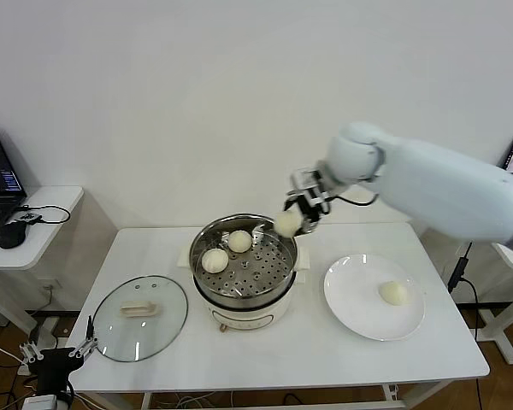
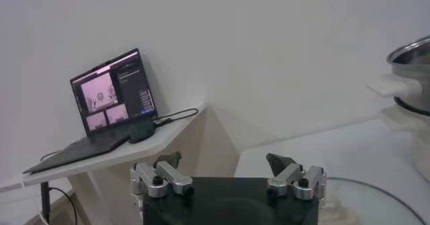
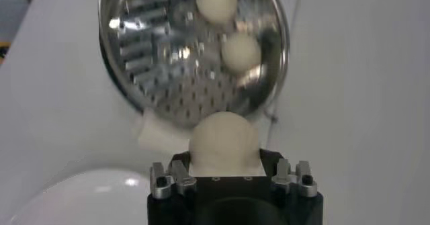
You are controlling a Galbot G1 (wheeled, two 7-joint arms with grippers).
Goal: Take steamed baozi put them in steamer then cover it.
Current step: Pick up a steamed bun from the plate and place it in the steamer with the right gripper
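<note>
Right gripper (image 1: 296, 215) clasping a steamed baozi (image 1: 287, 223) above the steamer's (image 1: 286, 295) far right rim; two baozi (image 1: 215, 260) on its perforated tray, one (image 1: 394, 293) on the white plate (image 1: 346, 309); cover (image 1: 111, 329) flat on the table's left; left gripper (image 2: 228, 176) parked low left, fingers spread wide

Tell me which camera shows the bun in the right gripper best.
The right wrist view: the held bun fills the middle, gripped by the right gripper, with the steamer beyond. The head view shows the same bun small, above the steamer's rim. The left wrist view does not show it.
</note>
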